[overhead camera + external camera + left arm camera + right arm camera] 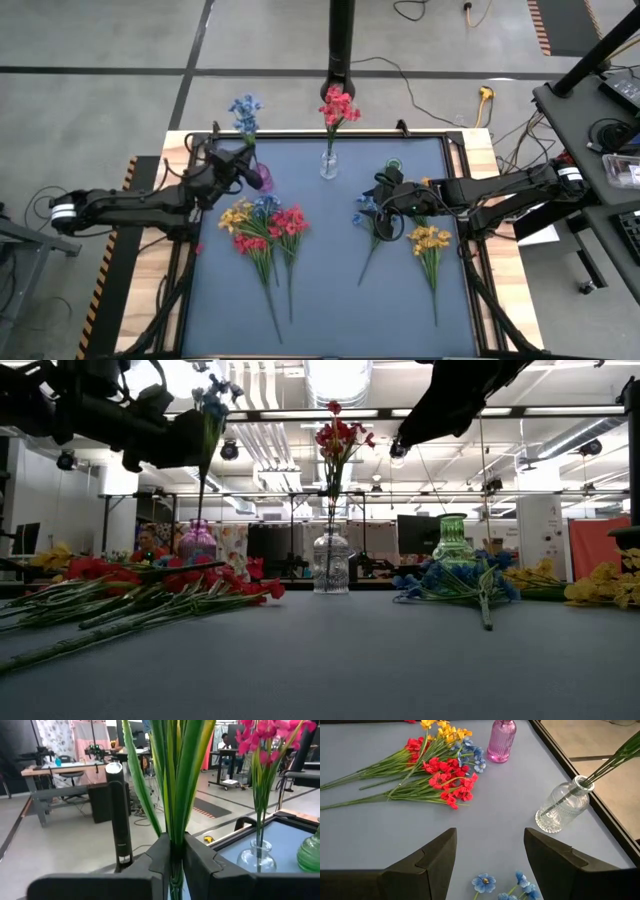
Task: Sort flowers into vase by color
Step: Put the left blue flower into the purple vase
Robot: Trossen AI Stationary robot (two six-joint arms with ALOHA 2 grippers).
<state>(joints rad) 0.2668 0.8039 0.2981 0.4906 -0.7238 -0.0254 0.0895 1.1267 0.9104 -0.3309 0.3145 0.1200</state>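
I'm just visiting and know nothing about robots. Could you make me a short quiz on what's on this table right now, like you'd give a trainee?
1. True or false: the clear vase holds red flowers.
2. Which vase is the left gripper holding its blue flower sprig over? A) pink vase B) green vase C) clear vase
3. What lies on the mat under the open right gripper?

Key: 1 true. 2 A. 3 Loose blue flowers.
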